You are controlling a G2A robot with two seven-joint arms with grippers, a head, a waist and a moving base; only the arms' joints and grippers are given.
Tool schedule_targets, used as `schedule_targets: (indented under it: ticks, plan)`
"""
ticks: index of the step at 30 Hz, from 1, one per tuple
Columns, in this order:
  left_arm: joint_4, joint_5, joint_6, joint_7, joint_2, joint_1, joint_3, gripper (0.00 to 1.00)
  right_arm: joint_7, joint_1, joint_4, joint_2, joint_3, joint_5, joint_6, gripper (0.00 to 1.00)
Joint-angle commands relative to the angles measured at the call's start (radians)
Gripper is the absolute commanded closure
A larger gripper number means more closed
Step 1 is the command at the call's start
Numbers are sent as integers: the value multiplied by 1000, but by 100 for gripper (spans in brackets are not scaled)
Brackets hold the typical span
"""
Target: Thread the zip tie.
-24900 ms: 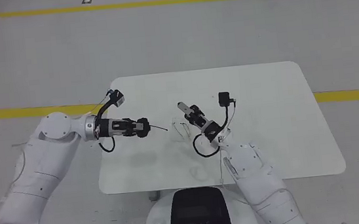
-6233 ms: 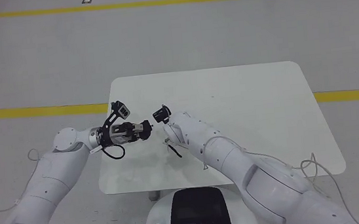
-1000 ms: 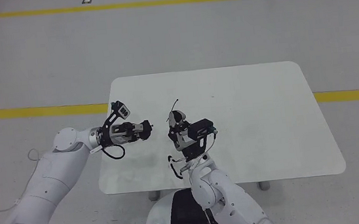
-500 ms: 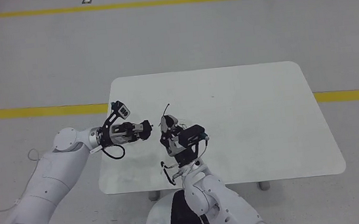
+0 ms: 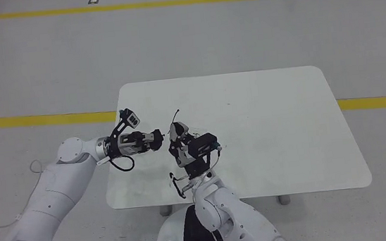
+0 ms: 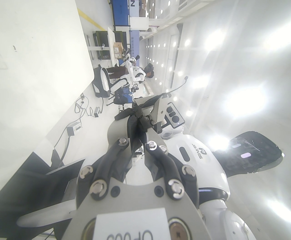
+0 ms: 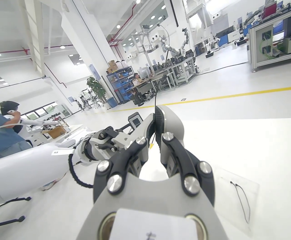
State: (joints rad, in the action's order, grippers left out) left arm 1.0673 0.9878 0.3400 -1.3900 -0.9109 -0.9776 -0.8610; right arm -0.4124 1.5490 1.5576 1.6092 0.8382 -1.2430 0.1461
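Right jaws moved left, now just beside my left jaws, near the left edge of the surface [image 5: 284,111], most of it lying rightward. Right jaws clamped on zip tie [image 7: 155,102], head up. Left jaws closed, load unclear.

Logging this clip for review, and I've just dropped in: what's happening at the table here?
The robot is working with both arms above the white table. The right gripper is shut on a thin black zip tie, whose free end sticks out past the fingertips. The left gripper is close beside it, pointing toward it with its fingers together; what it holds, if anything, cannot be made out. No threaded loop shows at the grippers.
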Motion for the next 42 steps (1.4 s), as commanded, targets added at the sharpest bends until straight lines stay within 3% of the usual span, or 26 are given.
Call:
schedule_targets:
  ticks: [1,24,42]
  plan:
    - [0,0,0,0,0,0,0,100,-5,0,-1,-1,-4,-18,7,100]
    - [0,0,0,0,0,0,0,100,-5,-33,-42,4,-40,-80,58,100]
    - [0,0,0,0,0,0,0,100,0,-27,-41,2,-39,-81,37,100]
